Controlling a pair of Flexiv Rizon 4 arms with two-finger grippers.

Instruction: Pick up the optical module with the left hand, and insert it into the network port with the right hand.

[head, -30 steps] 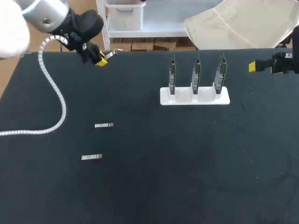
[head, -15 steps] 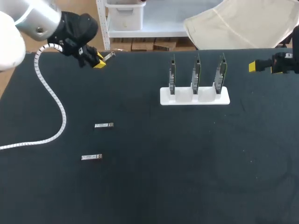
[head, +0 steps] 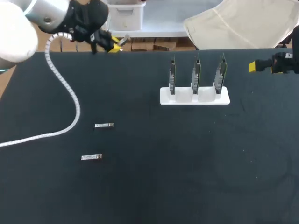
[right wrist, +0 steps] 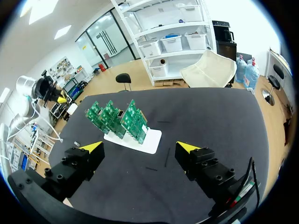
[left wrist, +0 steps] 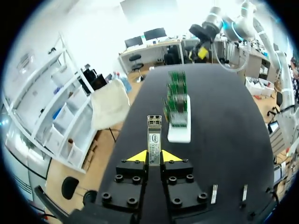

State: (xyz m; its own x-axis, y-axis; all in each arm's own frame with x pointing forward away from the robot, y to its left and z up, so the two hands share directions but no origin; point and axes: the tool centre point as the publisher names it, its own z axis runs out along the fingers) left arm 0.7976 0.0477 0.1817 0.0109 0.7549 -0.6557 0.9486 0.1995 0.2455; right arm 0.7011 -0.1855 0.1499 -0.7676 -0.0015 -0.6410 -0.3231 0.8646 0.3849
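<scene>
Module (left wrist: 154, 135), pinched by one end in the closed left jaws at upper left of the head view, could twist or drop in handover to the wide-open, empty right jaws at far right.

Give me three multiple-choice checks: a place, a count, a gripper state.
1. Where is the left gripper? A. at the table's far edge, left of the white holder. B. above the white holder. C. at the table's near edge.
2. How many optical modules lie loose on the table? A. one. B. two. C. four.
3. What state is the right gripper in? A. open, empty. B. shut on a module. C. shut on a board.
1 A: the head view shows it far left. 2 B: two lie flat; the held optical module is a third. 3 A: it gapes wide, holding nothing.
</scene>
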